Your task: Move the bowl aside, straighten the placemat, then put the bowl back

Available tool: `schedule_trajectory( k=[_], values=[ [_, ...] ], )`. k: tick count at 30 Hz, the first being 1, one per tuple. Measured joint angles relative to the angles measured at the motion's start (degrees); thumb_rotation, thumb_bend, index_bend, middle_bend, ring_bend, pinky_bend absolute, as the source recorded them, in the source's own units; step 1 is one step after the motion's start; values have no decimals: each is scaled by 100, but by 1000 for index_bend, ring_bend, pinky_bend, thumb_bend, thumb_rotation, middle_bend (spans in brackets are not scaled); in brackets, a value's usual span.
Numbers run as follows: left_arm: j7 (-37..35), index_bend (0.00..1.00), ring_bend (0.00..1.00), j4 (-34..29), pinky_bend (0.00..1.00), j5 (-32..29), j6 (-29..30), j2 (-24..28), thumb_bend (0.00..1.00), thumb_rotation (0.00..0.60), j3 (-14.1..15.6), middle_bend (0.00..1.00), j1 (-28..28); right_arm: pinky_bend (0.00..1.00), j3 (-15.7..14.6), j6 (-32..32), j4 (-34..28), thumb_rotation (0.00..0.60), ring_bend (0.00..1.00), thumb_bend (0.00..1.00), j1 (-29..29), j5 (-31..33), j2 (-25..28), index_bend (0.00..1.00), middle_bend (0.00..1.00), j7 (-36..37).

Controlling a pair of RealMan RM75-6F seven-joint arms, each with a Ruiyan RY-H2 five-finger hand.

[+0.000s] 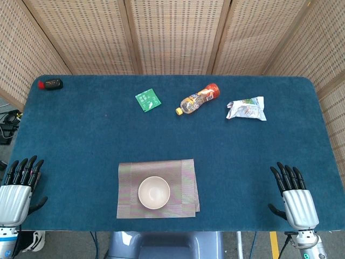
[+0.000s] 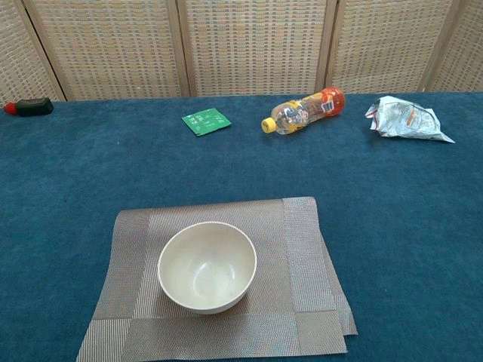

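Bowl sits upright on placemat, approx. centred. Placemat lies at near edge of worktop, mid-width; its right part shows a doubled edge.

Far row, left to right: small device at far-left corner, packet, bottle on its side w/ cap end toward left, bag. All well apart from placemat.

Left hand at near-left edge, right hand at near-right edge; fingers apart, pointing to far side, holding nothing.
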Motion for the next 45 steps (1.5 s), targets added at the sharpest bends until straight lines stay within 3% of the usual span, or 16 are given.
schedule_trajectory(
  k=[21,28,39,45],
  values=[
    [-10,0,0,7,0,107,-54,-16,87,600,69,0,-27,0,20,34,-11,600,0,155,-9,28,37,0,0,86],
    [-183,7,0,14,0,449,-68,-53,88,600,142,0,-117,0,28,74,-25,600,0,155,-29,41,79,0,0,173],
    [20,345,0,-3,0,1238,-740,-511,99,600,252,0,-710,0,41,73,-48,600,0,155,-27,64,112,0,0,249],
    [497,419,0,10,0,1252,-1358,-1077,103,600,234,0,-995,0,38,83,-66,600,0,155,-29,56,161,0,0,342]
  ],
)
